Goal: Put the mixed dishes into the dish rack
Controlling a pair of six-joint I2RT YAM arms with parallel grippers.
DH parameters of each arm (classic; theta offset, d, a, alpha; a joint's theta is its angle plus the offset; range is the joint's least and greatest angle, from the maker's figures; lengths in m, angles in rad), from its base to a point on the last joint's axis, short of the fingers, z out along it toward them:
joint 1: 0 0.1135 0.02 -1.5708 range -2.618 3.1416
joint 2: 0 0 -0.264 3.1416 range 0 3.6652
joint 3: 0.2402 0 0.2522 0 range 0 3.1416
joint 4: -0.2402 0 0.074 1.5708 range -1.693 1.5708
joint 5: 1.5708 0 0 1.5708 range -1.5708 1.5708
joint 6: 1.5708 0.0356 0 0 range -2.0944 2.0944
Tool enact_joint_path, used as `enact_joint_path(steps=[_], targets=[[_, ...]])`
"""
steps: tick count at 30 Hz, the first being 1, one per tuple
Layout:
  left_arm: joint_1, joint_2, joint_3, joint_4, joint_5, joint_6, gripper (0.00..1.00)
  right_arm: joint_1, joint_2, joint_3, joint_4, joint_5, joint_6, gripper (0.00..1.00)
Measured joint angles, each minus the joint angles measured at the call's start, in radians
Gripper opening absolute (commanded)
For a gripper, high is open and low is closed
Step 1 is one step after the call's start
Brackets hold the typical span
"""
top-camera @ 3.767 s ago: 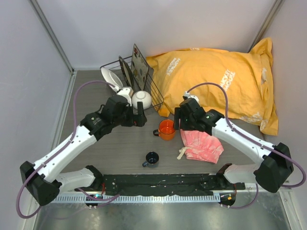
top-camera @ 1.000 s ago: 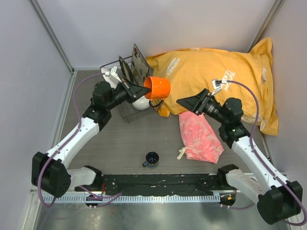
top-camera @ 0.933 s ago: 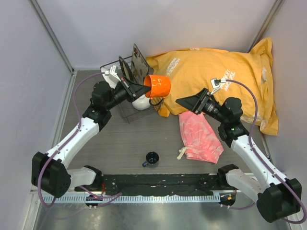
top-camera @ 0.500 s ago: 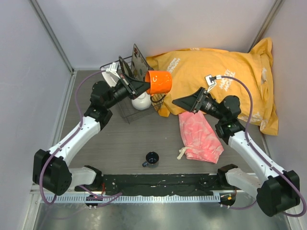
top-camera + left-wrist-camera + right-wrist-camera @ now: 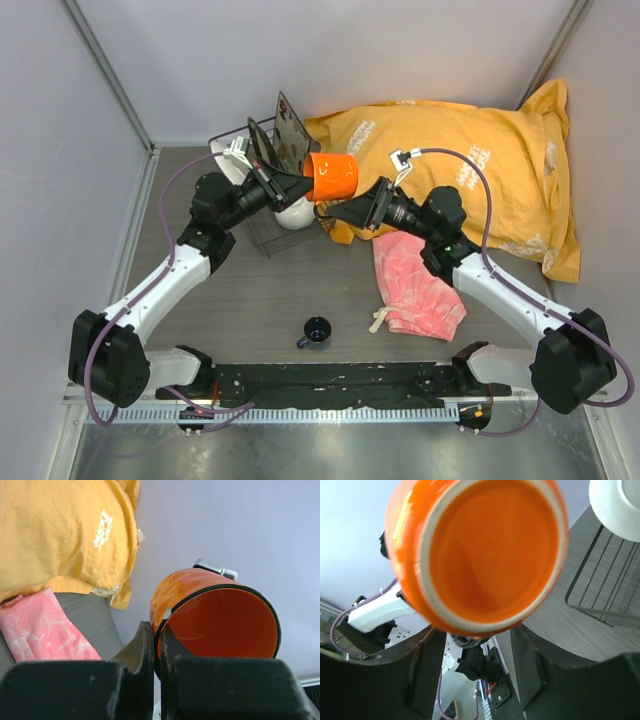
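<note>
The orange mug (image 5: 336, 175) (image 5: 215, 615) (image 5: 475, 555) lay on its side in the air. Its long axis ran roughly level from left to right across the top view, with the open mouth turned toward my left arm and the flat base toward my right. My left gripper (image 5: 302, 186) (image 5: 156, 647) pinched the mug's wall at the rim, one finger inside the mouth and one outside, pressed tight on the thin edge. My right gripper (image 5: 338, 207) (image 5: 476, 630) faced the base with its fingers partly open, one on each side of the handle. I could not tell whether they touched the mug. The mug hung just beside the dish rack (image 5: 262, 245) (image 5: 600, 590), at its near right end, and above the white bowl (image 5: 293, 213) that sat there. In the rack behind, a square dark tray (image 5: 290, 130) and a dark-rimmed plate (image 5: 262, 152) stood on edge. The big yellow bag (image 5: 460, 170) (image 5: 55, 530) lay just to the right of the rack, with the pink cloth (image 5: 415, 285) (image 5: 40, 630) on the table in front of it, under my right arm. The small dark-blue cup (image 5: 317, 330) stood upright on the table well apart from all this, near my bases.
</note>
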Motion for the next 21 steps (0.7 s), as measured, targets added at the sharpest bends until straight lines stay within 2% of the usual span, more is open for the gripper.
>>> enact_joint_path(steps=[7,12,15,16,17,18,21], targets=[[0.004,-0.014,-0.018,0.008,-0.004,-0.021,0.0,0.001,0.056,0.0,0.091,0.048,0.035,0.48],[0.004,-0.014,-0.035,0.05,-0.007,-0.058,0.0,0.005,0.064,-0.015,0.175,0.051,0.073,0.45],[0.004,-0.018,-0.046,0.071,-0.009,-0.076,0.0,0.005,0.066,-0.024,0.208,0.051,0.094,0.34],[0.004,-0.018,-0.049,0.076,-0.009,-0.078,0.01,0.005,0.066,-0.027,0.215,0.05,0.096,0.18],[0.004,-0.021,-0.053,0.082,-0.011,-0.08,0.08,0.005,0.066,-0.029,0.224,0.05,0.102,0.05],[0.004,-0.022,-0.059,0.09,-0.016,-0.078,0.1,0.005,0.066,-0.031,0.232,0.048,0.115,0.01],[0.005,-0.026,-0.075,0.121,-0.014,-0.079,0.21,0.008,0.066,-0.032,0.246,0.047,0.153,0.01]])
